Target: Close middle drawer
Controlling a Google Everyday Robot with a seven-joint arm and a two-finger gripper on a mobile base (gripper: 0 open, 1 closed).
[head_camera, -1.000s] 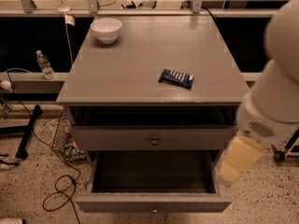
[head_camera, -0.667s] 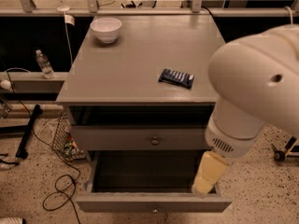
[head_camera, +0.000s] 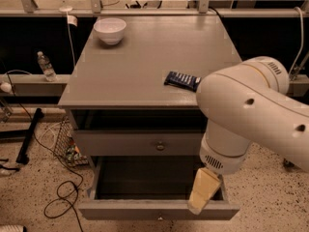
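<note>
- The gripper (head_camera: pixel 197 207), a cream-coloured piece hanging from the wrist of the big white arm (head_camera: pixel 251 110), pointed down at the right part of the open drawer. Its tip sat at the top edge of the drawer's front panel.
- Whether it was clenched or released could not be told. It did not visibly grasp anything.
- The middle drawer (head_camera: pixel 120 210) stood pulled well out toward the near side, its dark inside showing. Its narrow grey front was nearest, with a tiny knob (head_camera: pixel 160 218) at the centre.
- Above it, the taller-fronted drawer (head_camera: pixel 116 143) with the larger round knob (head_camera: pixel 160 146) sat pushed in, under a dark gap below the cabinet top (head_camera: pixel 145 62).
- On the top, a white bowl (head_camera: pixel 110 30) stood at the far left corner.
- A dark blue packet (head_camera: pixel 181 79) lay flat near the front edge, partly behind the arm.
- The arm came in from the right and covered the cabinet's near right corner.
- Left of the cabinet, a clear water bottle (head_camera: pixel 47 66) stood upright on a low ledge.
- Black cables (head_camera: pixel 62 199) looped across the speckled floor (head_camera: pixel 29 187).
</note>
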